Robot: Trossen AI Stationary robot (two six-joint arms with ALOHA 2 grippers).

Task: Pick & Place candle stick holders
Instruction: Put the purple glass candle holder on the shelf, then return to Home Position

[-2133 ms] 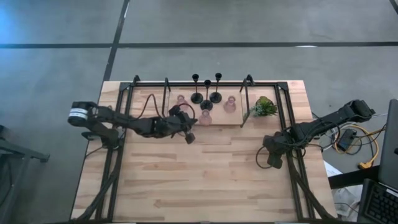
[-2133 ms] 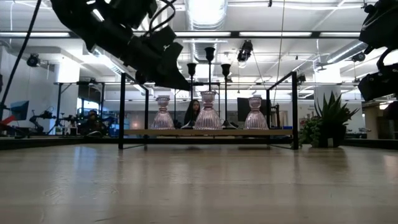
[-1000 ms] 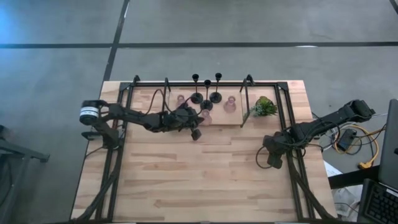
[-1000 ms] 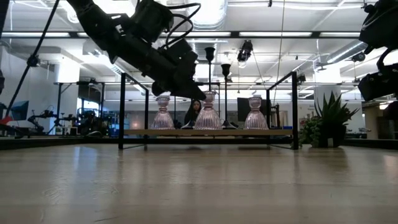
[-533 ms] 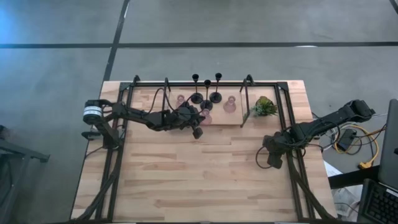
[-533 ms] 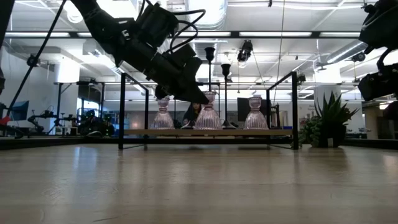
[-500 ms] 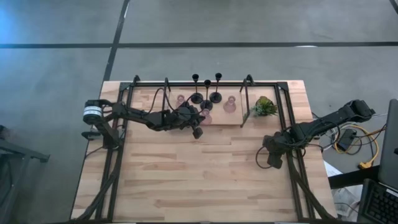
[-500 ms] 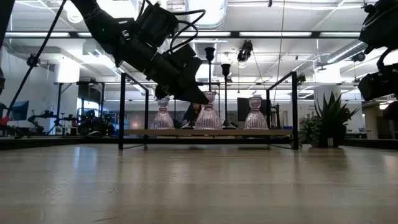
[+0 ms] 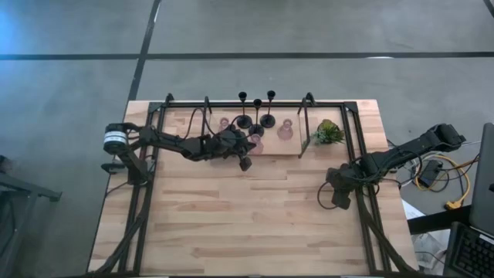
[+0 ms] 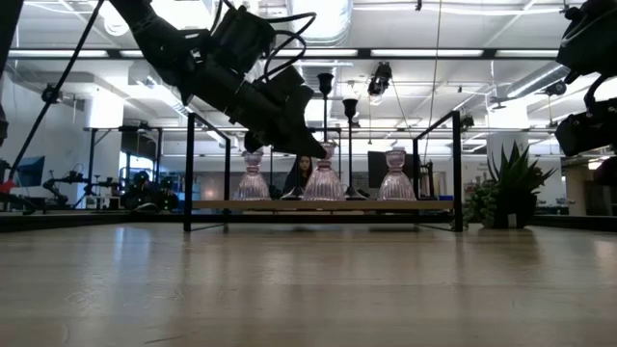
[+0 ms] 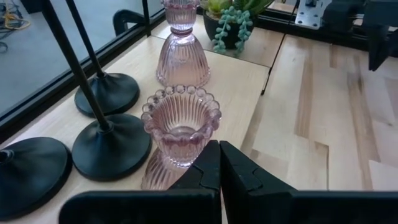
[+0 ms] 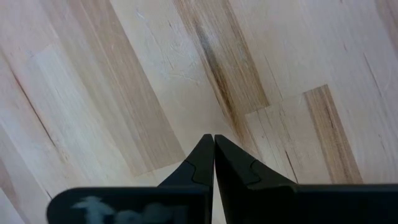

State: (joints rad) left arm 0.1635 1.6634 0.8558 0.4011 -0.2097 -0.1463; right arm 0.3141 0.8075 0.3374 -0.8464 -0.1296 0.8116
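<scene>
left gripper [image 11: 219, 163] is hovering clenched, empty, just beside the middle pink holder [image 11: 181, 123] | right gripper [image 12: 214, 157] is waiting clenched over the table [image 12: 124, 74]

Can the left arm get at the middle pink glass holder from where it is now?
Probably yes: the left gripper hangs shut right in front of the middle pink glass holder, nothing between them. It would have to open first.

**Holders grouped at the far edge of the tabletop**

On a low shelf at the tabletop's far middle: three glass holders [image 9: 255, 145] in a row, three stemmed holders [image 9: 257, 127] just behind. Right of them, a plant [image 9: 328, 132]. Left gripper [image 9: 245, 164] just before the middle glass holder; right gripper [image 9: 340, 202] well apart, near the right edge.
</scene>
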